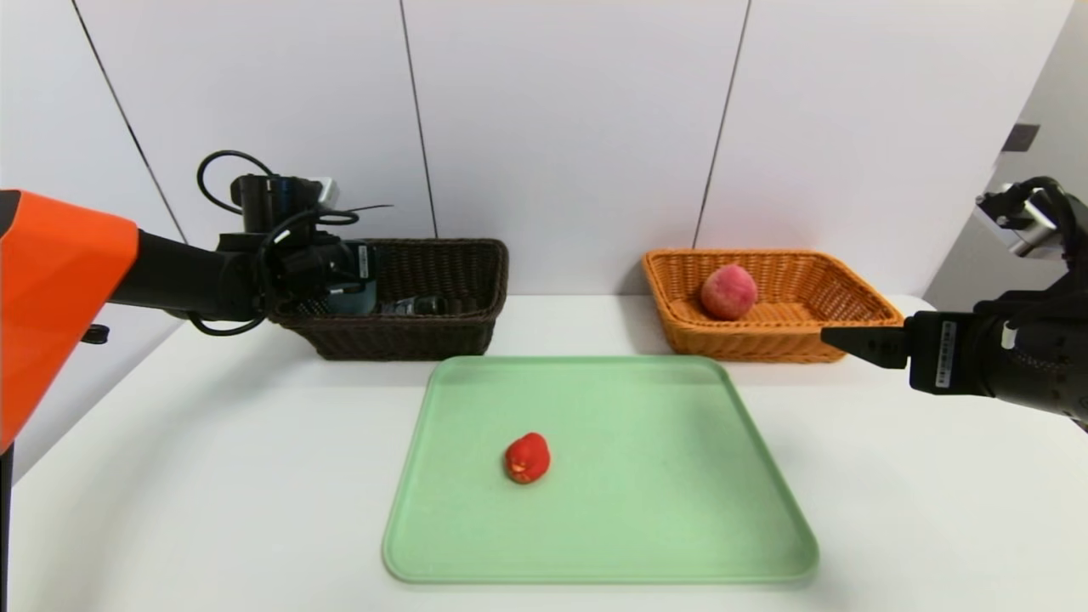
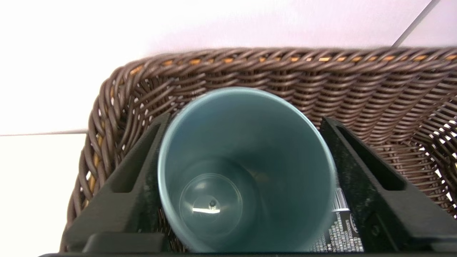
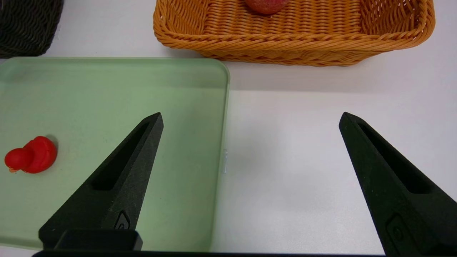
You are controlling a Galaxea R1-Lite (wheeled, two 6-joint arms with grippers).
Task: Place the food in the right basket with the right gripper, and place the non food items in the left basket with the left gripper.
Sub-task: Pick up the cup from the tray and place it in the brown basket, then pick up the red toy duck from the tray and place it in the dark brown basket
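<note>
The left tool (image 2: 246,125) reached into the left end of the dark brown basket (image 1: 442,340) at the back left of the table (image 1: 212,476). In the left wrist view its 2 fingers (image 2: 135,160) flanked the blue-grey cup (image 2: 246,167); whether they pressed on the cup or had just let go could not be told. The cup sat inside the basket with its mouth toward the camera, and beside it lay the black tube (image 2: 339,232), its printed end showing by 1 finger. In the head view both items appeared low in the basket behind the tool.

A green tray (image 1: 680,510) lay in the middle of the table, in front of the 2 baskets. The small red duck toy (image 1: 527,457) rested on it, left of the tray's centre, apart from both tools.

At the back right stood the orange basket (image 1: 850,331), with the peach (image 1: 728,291) inside it toward its left end.

The right tool (image 3: 250,117) hung over the bare table just right of the tray, in front of the orange basket, its fingers spread wide and holding nothing.
</note>
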